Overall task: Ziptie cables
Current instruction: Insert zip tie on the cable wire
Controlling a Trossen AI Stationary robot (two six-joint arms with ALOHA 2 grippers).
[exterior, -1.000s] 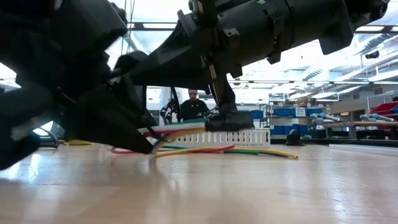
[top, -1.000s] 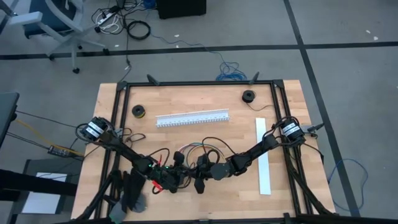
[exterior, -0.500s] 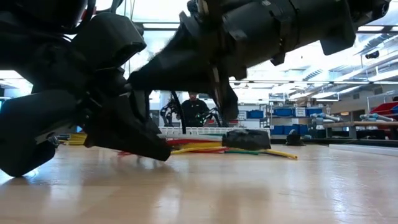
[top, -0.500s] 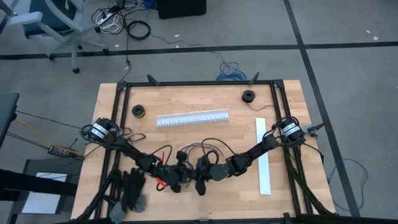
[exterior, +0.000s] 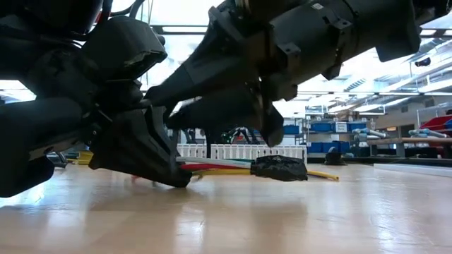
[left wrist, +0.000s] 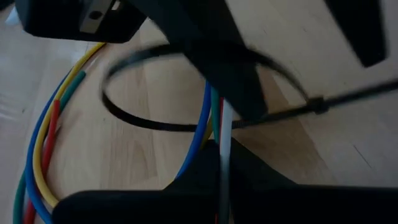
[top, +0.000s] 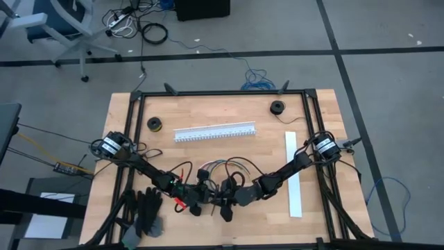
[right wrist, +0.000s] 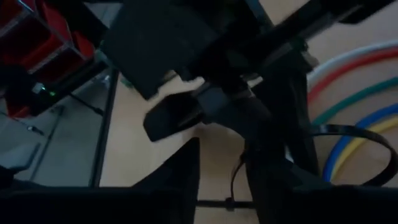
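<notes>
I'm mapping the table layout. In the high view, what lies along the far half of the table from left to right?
Small black spool with yellow → long white slotted channel → second small black spool → flat white strip.

Arms apparently hide most of the cables (top: 220,167).

A black zip tie (left wrist: 186,124) forms an open loop over the light wood bench (left wrist: 112,155), its tail running off through a small locking head toward one edge of the picture. The cables (left wrist: 46,140), yellow, blue, red and green, curve together across the bench, and a blue, a green, a red and a white strand pass through the loop. The left tool (left wrist: 221,171) shows as dark fingers (left wrist: 186,193) pressed together on the white strand, while another dark robot part (left wrist: 217,56) crosses over the loop.
</notes>
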